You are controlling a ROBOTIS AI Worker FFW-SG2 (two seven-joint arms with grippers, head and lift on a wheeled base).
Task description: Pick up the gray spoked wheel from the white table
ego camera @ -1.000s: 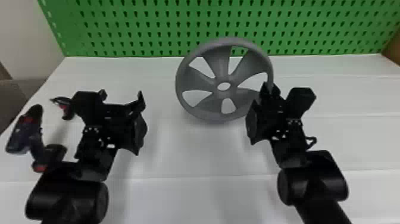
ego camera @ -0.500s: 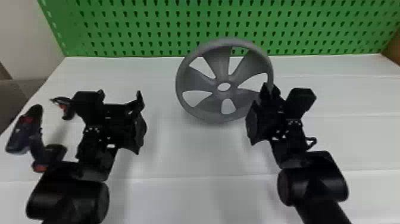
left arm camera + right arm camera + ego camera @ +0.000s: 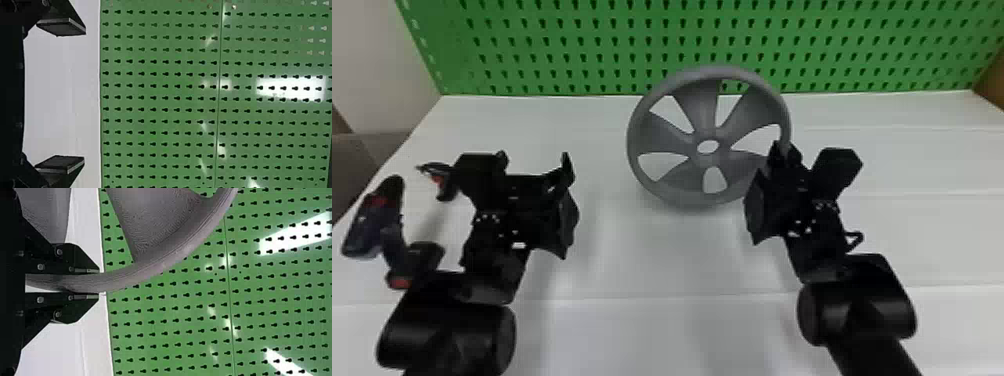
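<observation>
We hold the gray spoked wheel (image 3: 707, 161) toward the white table's (image 3: 657, 260) far edge, its rim clamped in our right gripper (image 3: 786, 149). Our left gripper (image 3: 533, 162), fingers wide apart, hangs nearer the left edge.

No readable text, label, number or sign appears on anything here.

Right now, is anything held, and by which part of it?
The right gripper holds the gray spoked wheel by the right side of its rim; the left gripper is empty.
</observation>
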